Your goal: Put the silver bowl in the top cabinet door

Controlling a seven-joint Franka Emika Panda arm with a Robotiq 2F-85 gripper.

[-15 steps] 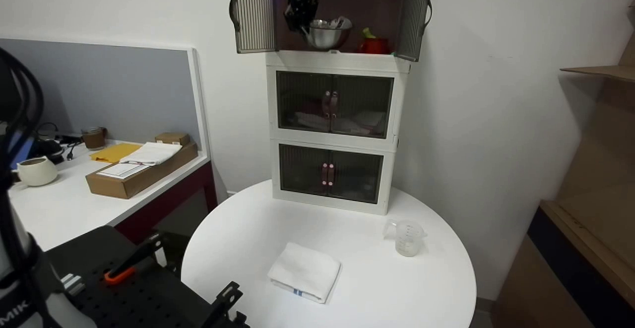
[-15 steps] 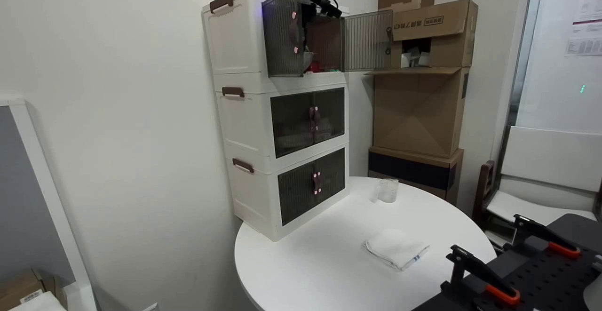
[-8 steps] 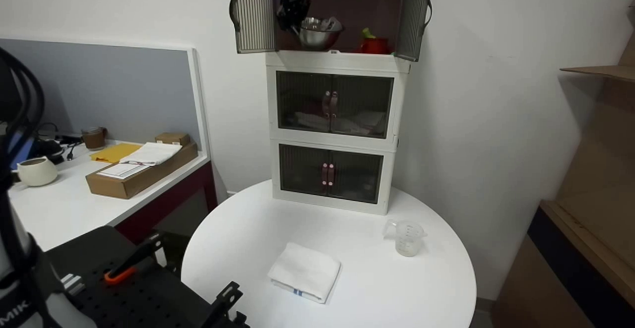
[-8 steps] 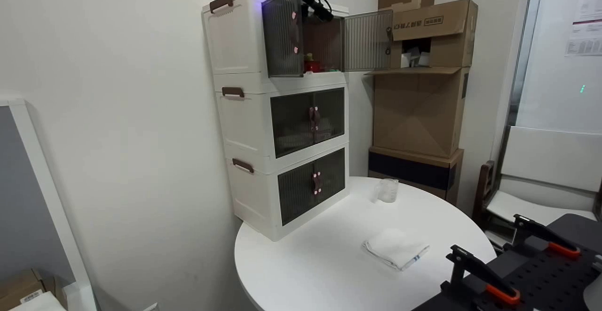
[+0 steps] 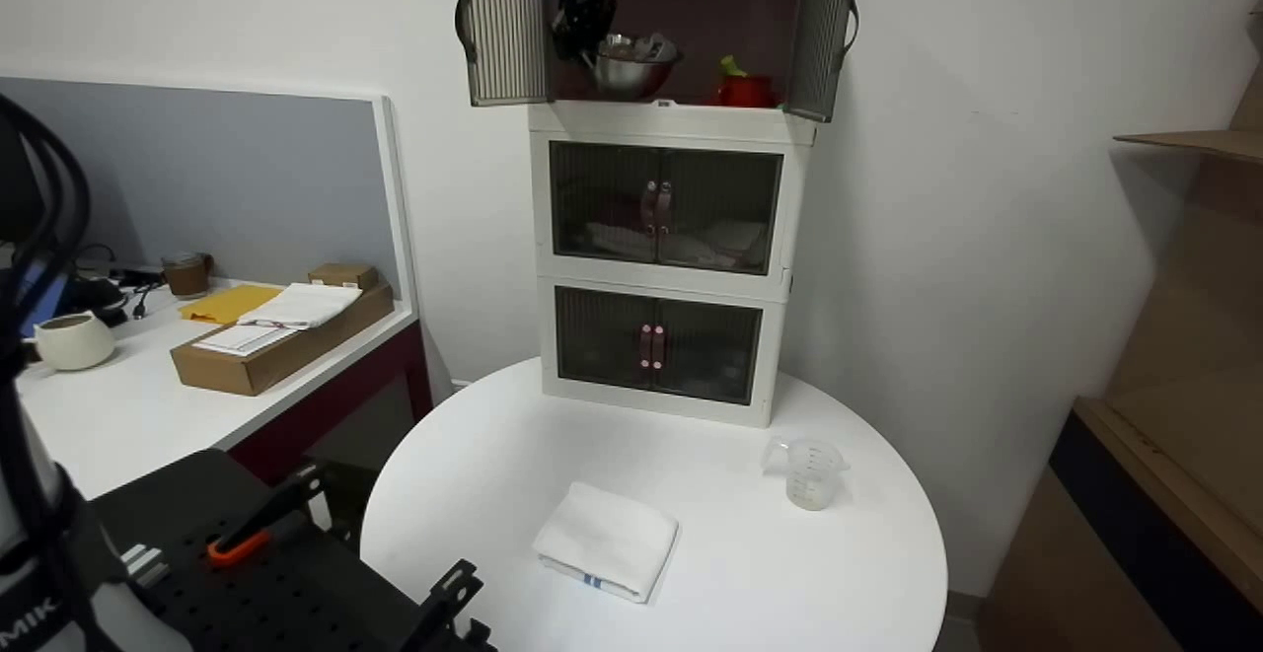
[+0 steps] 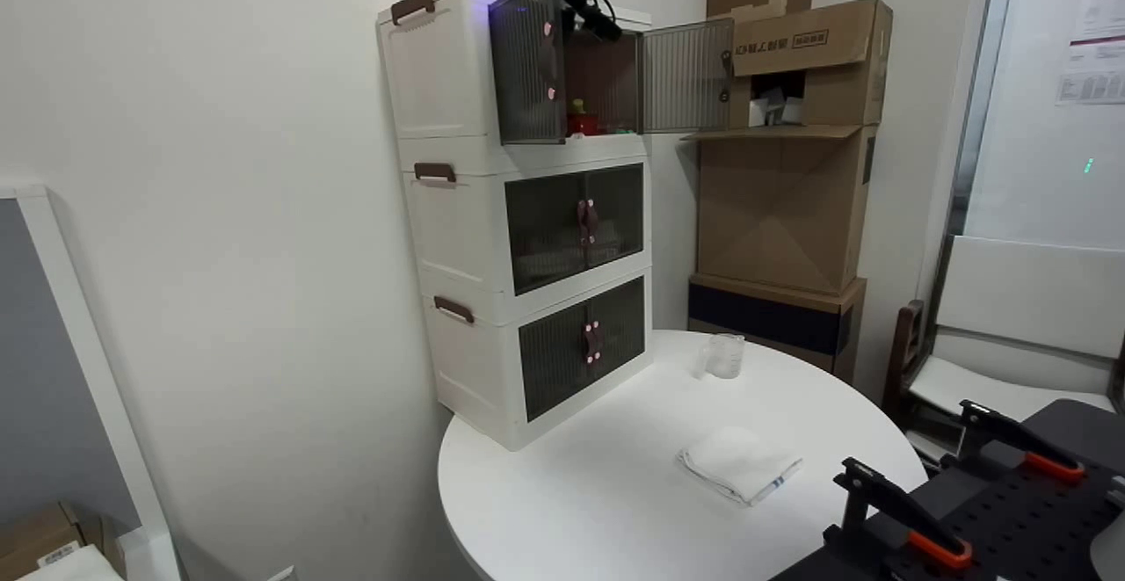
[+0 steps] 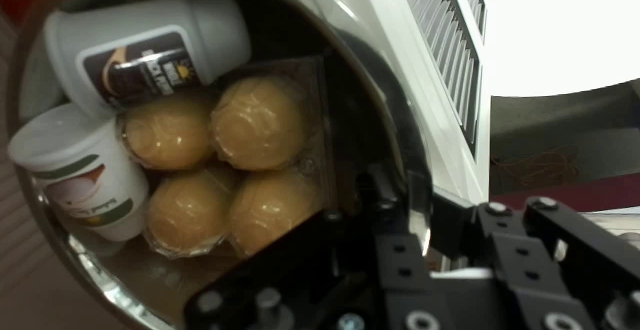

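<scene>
My gripper (image 7: 421, 207) straddles the edge of the bowl (image 5: 624, 78) at the top compartment (image 5: 720, 16), between the swung-out top cabinet doors (image 5: 824, 31). Near it, inside the bowl, lie two tubs (image 7: 112, 182) and a pack (image 7: 260, 125). Past the bowl sits a container (image 5: 746, 93). Well below me, on the table (image 5: 760, 573), rest a cloth (image 5: 604, 539) and a measuring cup (image 5: 813, 476).

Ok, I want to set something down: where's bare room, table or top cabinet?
The round table has bare room between the towel and the bottom cabinet, and between towel and measuring cup. The top cabinet looks crowded: claw, silver bowl, red container.
</scene>
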